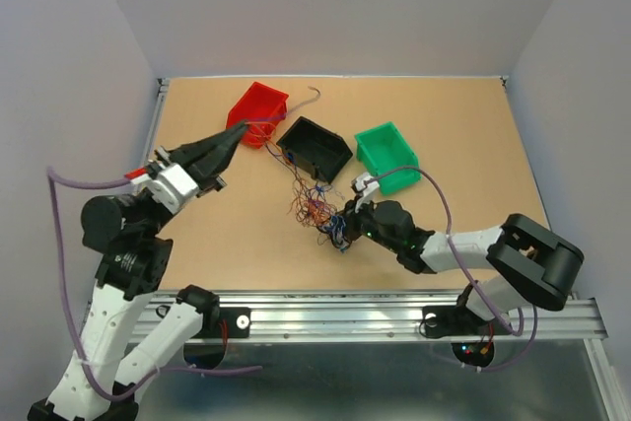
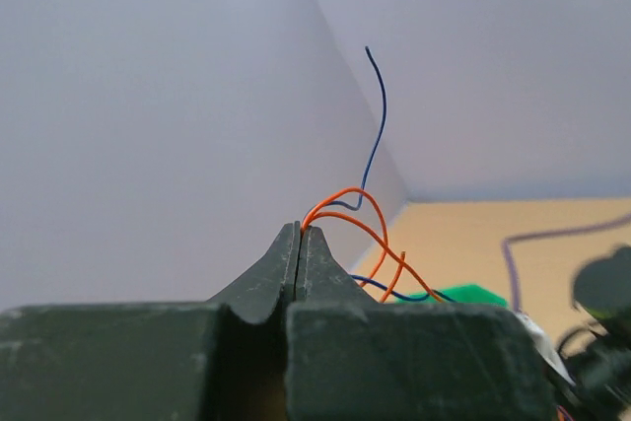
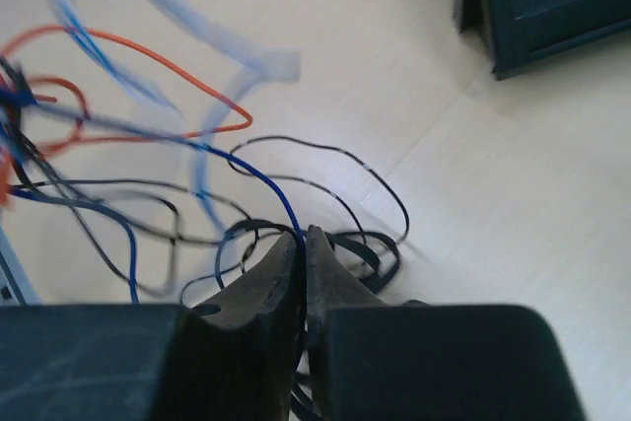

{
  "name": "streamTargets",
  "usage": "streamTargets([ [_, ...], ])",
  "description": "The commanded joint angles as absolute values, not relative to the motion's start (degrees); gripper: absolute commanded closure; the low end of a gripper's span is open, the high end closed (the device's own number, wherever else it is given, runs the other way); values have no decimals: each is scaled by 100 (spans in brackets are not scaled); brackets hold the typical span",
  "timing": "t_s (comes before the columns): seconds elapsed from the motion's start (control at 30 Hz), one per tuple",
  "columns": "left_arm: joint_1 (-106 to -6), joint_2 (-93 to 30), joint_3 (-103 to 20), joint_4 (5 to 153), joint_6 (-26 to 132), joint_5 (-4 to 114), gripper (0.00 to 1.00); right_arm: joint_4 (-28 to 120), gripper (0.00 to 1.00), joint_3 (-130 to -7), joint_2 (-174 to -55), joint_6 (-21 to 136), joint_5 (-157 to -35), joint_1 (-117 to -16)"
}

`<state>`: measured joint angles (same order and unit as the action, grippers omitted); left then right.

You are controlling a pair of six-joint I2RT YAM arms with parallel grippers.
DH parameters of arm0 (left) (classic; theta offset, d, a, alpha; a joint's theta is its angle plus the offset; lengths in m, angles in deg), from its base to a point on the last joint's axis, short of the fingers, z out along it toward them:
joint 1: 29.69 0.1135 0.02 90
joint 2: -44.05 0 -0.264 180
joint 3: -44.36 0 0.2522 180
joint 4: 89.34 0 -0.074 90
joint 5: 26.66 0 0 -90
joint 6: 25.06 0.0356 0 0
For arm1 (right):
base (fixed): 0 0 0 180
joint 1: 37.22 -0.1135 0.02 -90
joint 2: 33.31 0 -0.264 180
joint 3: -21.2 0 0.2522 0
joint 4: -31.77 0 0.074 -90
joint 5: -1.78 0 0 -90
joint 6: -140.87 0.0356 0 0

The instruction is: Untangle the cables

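1. Three plastic bins stand toward the counter's (image 1: 473, 125) far edge: a red bin (image 1: 258, 110), a black bin (image 1: 315, 148) and a green bin (image 1: 387, 157). There are two pincers.
2. The overhead view shows the tangle of thin red, blue, orange and black cables (image 1: 320, 209) mid-counter, touching the right pincer (image 1: 343, 229).
3. The wrist views show the grips: the raised left pincer (image 2: 299, 232) is clamped on orange and blue strands, and the right pincer pinches a blue strand.
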<state>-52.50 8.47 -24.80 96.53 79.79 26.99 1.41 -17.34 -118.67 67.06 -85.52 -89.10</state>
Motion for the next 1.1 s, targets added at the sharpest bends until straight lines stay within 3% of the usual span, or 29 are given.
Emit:
streamTargets([
  [0.0, -5254, 802, -3423, 9703, 7831, 4634, 100, -45, 94, -1375, -11077, 7090, -7366, -8952],
  [0.03, -5245, 740, -3583, 9606, 7795, 5508, 100, 78, 96, -1287, -10883, 7196, -7146, -8952],
  [0.13, -5245, 564, -3883, 9193, 7847, 6578, 100, 692, 99, -918, -9969, 7486, -6399, -8952],
  [0.3, -5254, 844, -3042, 9359, 7944, 6581, 100, 1343, 99, -461, -8510, 7574, -6247, -8952],
  [0.37, -5245, 1046, -2777, 9368, 8005, 6362, 100, 1650, 99, -303, -7825, 7575, -6291, -8952],
  [0.47, -5245, 1310, -2153, 9307, 8400, 4967, 100, 1784, 100, -153, -7095, 7443, -6651, -8952],
  [0.53, -5254, 1433, -1740, 9000, 8936, 3784, 100, 1802, 99, -187, -6892, 7320, -7114, -8952],
  [0.63, -5254, 1627, -1134, 9007, 9123, 3259, 97, 1977, 100, -678, -7031, 7127, -7477, -8952],
  [0.7, -5245, 1758, -643, 9384, 9113, 2997, 80, 2205, 99, -1247, -7363, 6969, -7741, -8943],
  [0.8, -5254, 1707, -386, 9491, 9184, 2635, 64, 2390, 100, -1803, -7785, 6802, -7934, -8952],
  [0.83, -5254, 1585, -316, 9474, 9201, 2408, 54, 2434, 99, -2162, -7883, 6766, -7987, -8943],
  [0.9, -5254, 1356, -254, 9438, 9236, 2239, 45, 2592, 99, -2672, -8111, 6687, -8110, -8952],
  [0.93, -5254, 1285, -245, 9439, 9254, 2099, 35, 2636, 100, -2823, -8199, 6635, -8224, -8952],
  [1.07, -5254, 925, -192, 9753, 9184, 1879, 23, 2830, 99, -3614, -8525, 6485, -8786, -8952],
])
